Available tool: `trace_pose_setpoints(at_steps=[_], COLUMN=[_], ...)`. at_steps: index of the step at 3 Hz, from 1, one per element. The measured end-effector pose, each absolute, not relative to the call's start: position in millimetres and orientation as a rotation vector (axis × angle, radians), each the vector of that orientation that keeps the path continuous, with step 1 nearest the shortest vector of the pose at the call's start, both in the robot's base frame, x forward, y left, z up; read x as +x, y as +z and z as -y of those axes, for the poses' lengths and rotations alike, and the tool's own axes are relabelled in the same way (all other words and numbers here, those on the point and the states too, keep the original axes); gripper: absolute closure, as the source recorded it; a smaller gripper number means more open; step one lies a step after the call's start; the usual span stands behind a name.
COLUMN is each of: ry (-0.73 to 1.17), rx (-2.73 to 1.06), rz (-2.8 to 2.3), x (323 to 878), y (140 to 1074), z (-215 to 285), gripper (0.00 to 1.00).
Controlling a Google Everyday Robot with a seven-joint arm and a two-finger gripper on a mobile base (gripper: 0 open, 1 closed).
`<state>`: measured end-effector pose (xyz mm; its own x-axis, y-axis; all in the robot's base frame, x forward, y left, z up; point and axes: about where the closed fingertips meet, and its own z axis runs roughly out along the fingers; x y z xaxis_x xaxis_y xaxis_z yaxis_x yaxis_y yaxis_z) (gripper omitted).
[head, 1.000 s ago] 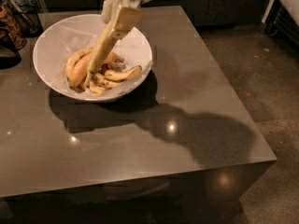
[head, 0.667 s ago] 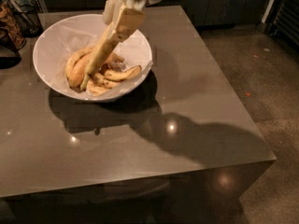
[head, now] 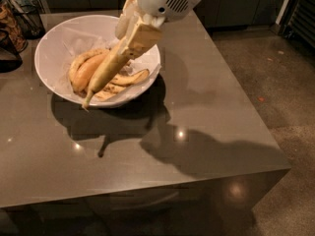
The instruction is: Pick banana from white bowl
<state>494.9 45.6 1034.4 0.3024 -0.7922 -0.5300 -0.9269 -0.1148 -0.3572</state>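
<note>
We note the gripper (head: 133, 38) over the white bowl's (head: 56, 43) right half — fingers (head: 143, 36) clamped on the banana's (head: 106, 73) top end. It slants down-left from the fingers, stem tip by the near rim; other bananas (head: 84, 69) lie below.

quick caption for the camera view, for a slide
The gripper over the white bowl holds the banana slanted above the other bananas

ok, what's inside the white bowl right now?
An orange-tan banana and a brown-spotted banana lie on crinkled paper in the white bowl. The gripper, above the bowl, holds the long banana across them, hiding whatever sits beneath it.
</note>
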Motion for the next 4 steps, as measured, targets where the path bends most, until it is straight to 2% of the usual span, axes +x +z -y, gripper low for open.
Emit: trace_pose_setpoints(at_steps=[3,4], ry=[0.305,0.308], rx=[-1.752,-1.753], rz=[-1.622,-1.625], x=[402.6,400.0], y=[1023.8,1022.2], z=[-17.0,-17.0], gripper=[1.0,1.0])
